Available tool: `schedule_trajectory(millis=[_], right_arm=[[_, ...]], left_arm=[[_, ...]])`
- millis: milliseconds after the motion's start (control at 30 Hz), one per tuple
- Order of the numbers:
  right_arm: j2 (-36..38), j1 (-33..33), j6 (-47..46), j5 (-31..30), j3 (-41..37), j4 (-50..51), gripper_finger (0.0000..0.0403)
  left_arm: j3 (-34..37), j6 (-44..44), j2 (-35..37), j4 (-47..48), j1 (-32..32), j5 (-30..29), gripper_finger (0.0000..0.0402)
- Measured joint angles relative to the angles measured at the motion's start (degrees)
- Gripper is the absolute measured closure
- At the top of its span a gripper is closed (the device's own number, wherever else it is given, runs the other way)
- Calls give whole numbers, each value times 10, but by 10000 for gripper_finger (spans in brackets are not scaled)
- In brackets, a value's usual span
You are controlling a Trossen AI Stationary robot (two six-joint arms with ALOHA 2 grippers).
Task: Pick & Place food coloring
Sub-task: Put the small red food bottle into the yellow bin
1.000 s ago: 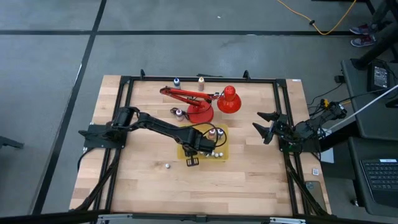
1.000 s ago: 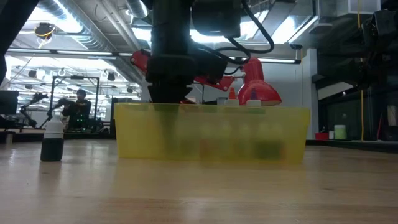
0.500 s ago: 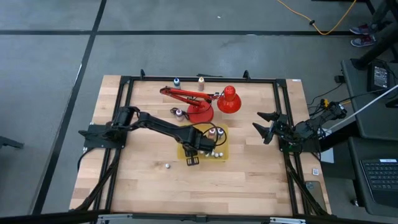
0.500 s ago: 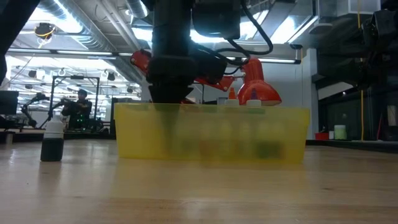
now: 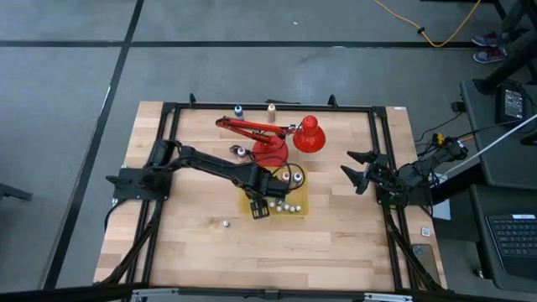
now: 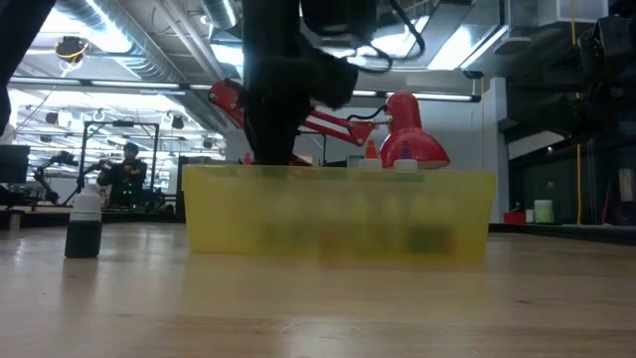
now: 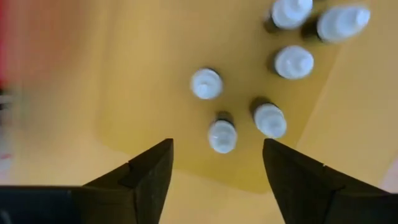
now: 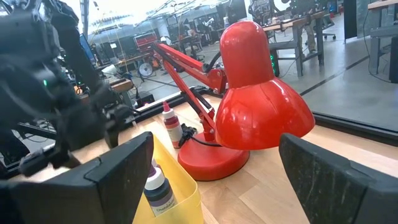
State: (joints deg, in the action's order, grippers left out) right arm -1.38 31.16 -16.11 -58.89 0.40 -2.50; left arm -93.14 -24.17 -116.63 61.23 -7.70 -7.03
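Note:
A yellow tray sits mid-table, and several food coloring bottles with white caps stand upright on its floor. My left gripper hangs over the tray's near-left part and points down. Its fingers are open and clear above the bottles, holding nothing. More bottles stand on the table outside the tray: one to its near left, which appears dark-filled in the low view, one by the lamp, and two at the far edge. My right gripper waits open at the table's right edge, pointing level.
A red desk lamp stands just beyond the tray, its shade toward my right gripper. A black frame rims the table. Bare wood lies near the front edge.
My left gripper has risen straight up out of the tray. In the low view, the dark shape of its fingers behind the tray's wall is gone. The bottles in the tray stay standing. My right arm has kept still.

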Motion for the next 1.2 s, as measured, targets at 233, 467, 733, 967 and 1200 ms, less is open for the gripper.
schedule_trajectory(millis=[233,467,733,967,1200], right_arm=[[0,0,0,0,0,0,56],[0,0,1,0,0,0,56],[0,0,1,0,0,0,56],[0,0,1,0,0,0,56],[0,0,1,0,0,0,56]], left_arm=[[21,-62,66,-10,-18,-33,143],[145,-169,165,-25,-46,-30,146],[246,-284,277,-29,-84,-29,146],[310,-369,318,-36,-145,-9,146],[316,-402,300,-79,-199,-5,146]])
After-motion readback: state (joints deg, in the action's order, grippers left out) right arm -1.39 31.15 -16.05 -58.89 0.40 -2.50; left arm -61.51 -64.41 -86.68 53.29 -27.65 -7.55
